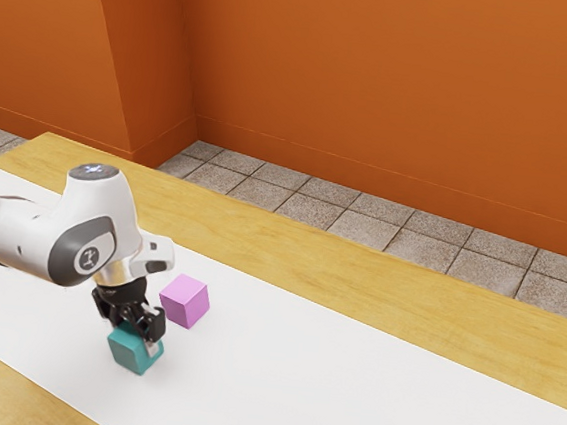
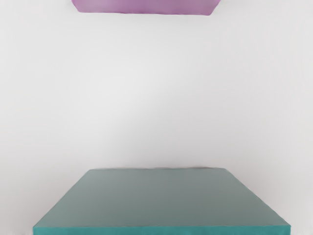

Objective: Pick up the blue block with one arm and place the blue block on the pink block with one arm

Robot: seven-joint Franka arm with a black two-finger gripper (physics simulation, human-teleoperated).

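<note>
- The blue block [image 1: 132, 352], teal in hue, sits low on the white sheet [image 1: 367, 391] that covers the middle of the table [image 1: 359, 265], near the exterior view's lower left.
- The jaws are down at this block's top, black and pointing straight down from the arm [image 1: 70, 237], which comes in from the exterior view's left.
- A pale tip shows against the block's side that faces the exterior view's right. I cannot tell whether the jaws clamp the block or merely straddle it.
- I cannot tell whether the block rests on the sheet or is a little off it.
- In the wrist view the blue block [image 2: 161, 203] lies right under the hand, its flat top face showing with one edge toward the camera.
- The pink block [image 1: 185, 300] stands on the sheet near the blue one, apart from it, toward the exterior view's upper right.
- In the wrist view the pink block [image 2: 145, 6] lies beyond the blue one, with bare white sheet [image 2: 156, 98] between them.
- Past the table are a grey tiled floor [image 1: 412, 230] and an orange wall [image 1: 397, 73].
</note>
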